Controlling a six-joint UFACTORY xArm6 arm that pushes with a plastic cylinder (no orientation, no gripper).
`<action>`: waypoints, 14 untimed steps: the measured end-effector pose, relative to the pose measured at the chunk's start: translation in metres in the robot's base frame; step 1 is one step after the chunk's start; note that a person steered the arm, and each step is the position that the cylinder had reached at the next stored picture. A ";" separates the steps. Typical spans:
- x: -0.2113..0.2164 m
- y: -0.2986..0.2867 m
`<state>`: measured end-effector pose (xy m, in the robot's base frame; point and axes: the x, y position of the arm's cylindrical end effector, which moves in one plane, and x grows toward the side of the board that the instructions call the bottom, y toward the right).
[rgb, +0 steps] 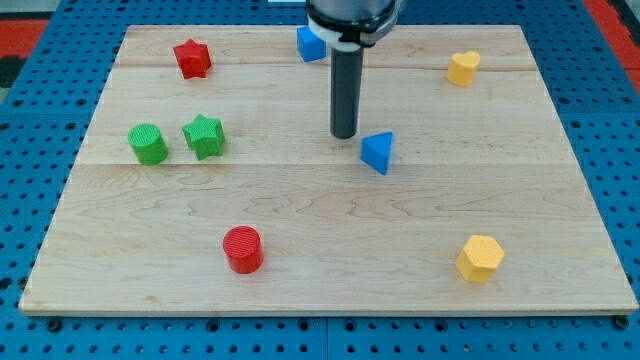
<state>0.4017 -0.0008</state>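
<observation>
Blue triangular block (377, 152) is the landmark — my tip (344, 134) sits just to its left and slightly up, close, contact unclear. No jaws, just a rod. Blue cube (311, 44) well above, behind the rod. Green star (203, 136) and green cylinder (148, 144) far left; red cylinder (242, 249) lower left; wooden surface (320, 215) underneath.

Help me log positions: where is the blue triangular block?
The blue triangular block sits just right of the board's centre, immediately right of my tip.
</observation>
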 end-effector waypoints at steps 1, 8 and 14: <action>0.013 -0.080; -0.043 -0.124; -0.019 0.077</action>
<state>0.3824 0.0763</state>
